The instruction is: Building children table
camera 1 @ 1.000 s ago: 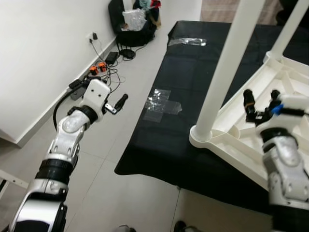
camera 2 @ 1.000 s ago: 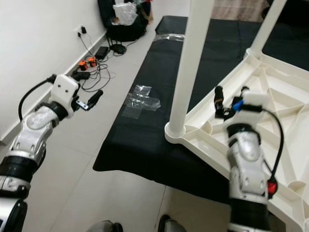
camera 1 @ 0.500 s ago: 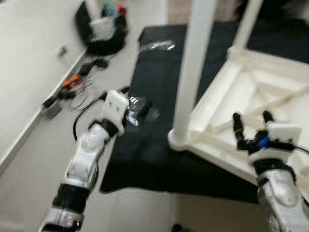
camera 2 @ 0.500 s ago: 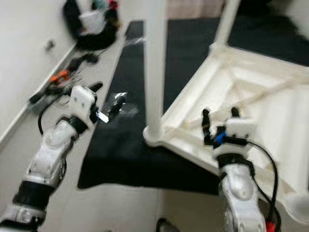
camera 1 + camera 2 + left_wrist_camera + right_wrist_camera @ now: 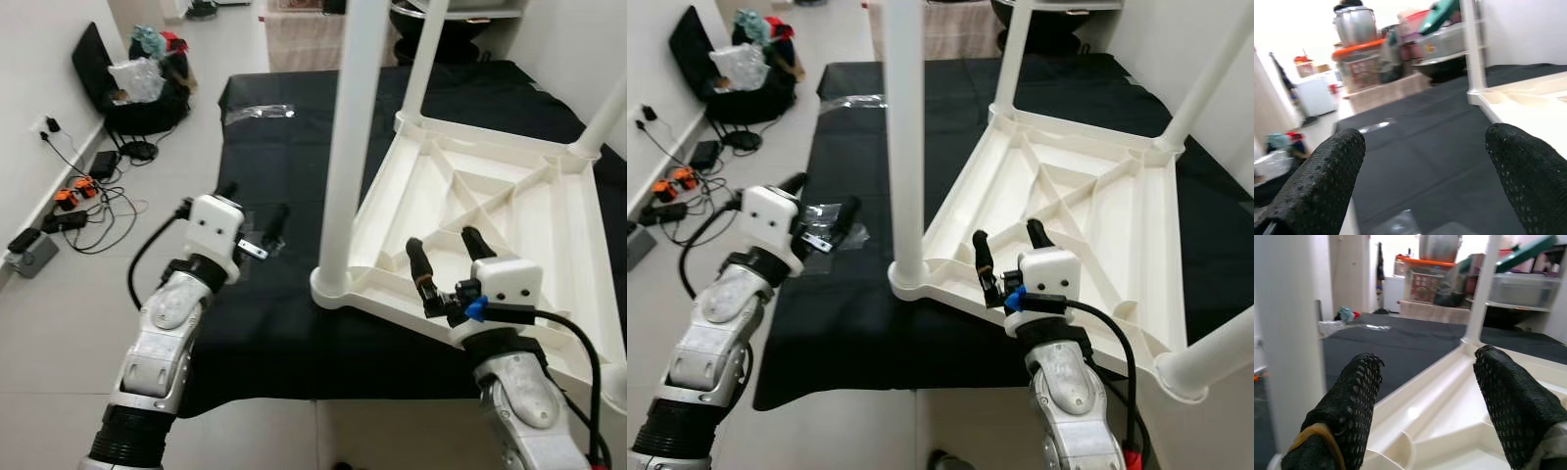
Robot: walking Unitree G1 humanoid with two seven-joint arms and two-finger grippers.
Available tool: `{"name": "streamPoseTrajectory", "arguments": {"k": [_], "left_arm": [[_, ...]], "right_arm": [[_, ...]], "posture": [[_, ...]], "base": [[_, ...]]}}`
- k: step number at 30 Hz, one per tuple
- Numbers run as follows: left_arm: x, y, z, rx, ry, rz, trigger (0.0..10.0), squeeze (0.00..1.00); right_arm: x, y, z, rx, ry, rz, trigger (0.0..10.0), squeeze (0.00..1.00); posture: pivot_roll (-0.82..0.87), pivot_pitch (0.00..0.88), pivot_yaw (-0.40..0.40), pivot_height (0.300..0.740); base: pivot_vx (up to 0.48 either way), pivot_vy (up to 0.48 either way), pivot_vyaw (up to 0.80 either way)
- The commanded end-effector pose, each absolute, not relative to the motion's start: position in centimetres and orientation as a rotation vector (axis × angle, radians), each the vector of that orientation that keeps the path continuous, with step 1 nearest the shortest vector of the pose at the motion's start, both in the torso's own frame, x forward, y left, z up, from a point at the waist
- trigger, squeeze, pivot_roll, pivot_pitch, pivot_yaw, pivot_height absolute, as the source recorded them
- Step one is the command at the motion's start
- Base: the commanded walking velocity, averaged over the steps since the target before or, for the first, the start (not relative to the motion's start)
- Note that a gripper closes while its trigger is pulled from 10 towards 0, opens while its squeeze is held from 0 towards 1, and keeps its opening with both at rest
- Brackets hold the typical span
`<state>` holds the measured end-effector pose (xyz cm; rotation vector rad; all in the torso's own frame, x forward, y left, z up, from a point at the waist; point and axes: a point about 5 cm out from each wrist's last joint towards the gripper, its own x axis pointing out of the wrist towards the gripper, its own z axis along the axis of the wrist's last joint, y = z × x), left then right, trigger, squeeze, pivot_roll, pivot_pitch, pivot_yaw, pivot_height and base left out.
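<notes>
Right gripper (image 5: 446, 258) spread wide, empty, I see it over upturned table (image 5: 509, 186) edge; left gripper (image 5: 253, 206) open, empty, above black mat (image 5: 294, 127).

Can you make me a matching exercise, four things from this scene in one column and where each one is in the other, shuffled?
Things:
1. white table
2. left end effector
3. right end effector
4. black mat

Places:
A. spread on a table top
B. open, over the table's near edge
C. upside down on the mat, legs up
D. open, above the mat beside strips of clear tape

Pairs: 1-C, 2-D, 3-B, 4-A
</notes>
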<state>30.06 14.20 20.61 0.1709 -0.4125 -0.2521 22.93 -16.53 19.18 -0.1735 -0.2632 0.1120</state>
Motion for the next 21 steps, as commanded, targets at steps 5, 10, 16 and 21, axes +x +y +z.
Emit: {"name": "streamPoseTrajectory", "arguments": {"k": [5, 10, 16, 21], "left_arm": [[29.6, 15.1, 21.6, 0.193, -0.426, -0.164, 10.0, 0.0], [27.8, 13.0, 20.5, 0.159, -0.385, -0.241, 10.0, 0.0], [24.9, 10.8, 18.6, 0.105, -0.314, -0.325, 10.0, 0.0], [21.9, 9.5, 16.9, 0.068, -0.221, -0.351, 10.0, 0.0]], "right_arm": [[22.4, -16.4, 18.4, -0.178, -0.213, 0.143, 10.0, 0.0], [21.7, -17.5, 16.9, -0.175, -0.147, 0.117, 10.0, 0.0], [21.4, -17.9, 15.9, -0.192, -0.11, 0.119, 10.0, 0.0], [22.3, -17.2, 16.1, -0.185, -0.126, 0.15, 10.0, 0.0]], "posture": [[-0.02, 0.102, 0.012, 0.74], [-0.02, 0.102, 0.014, 0.74], [-0.02, 0.1, 0.014, 0.74], [0.0, 0.096, 0.004, 0.74]], "base": [[0.0, 0.0, 0.0], [0.0, 0.0, -0.32], [0.0, 0.0, -0.4], [-0.402, 0.0, 0.0]]}}
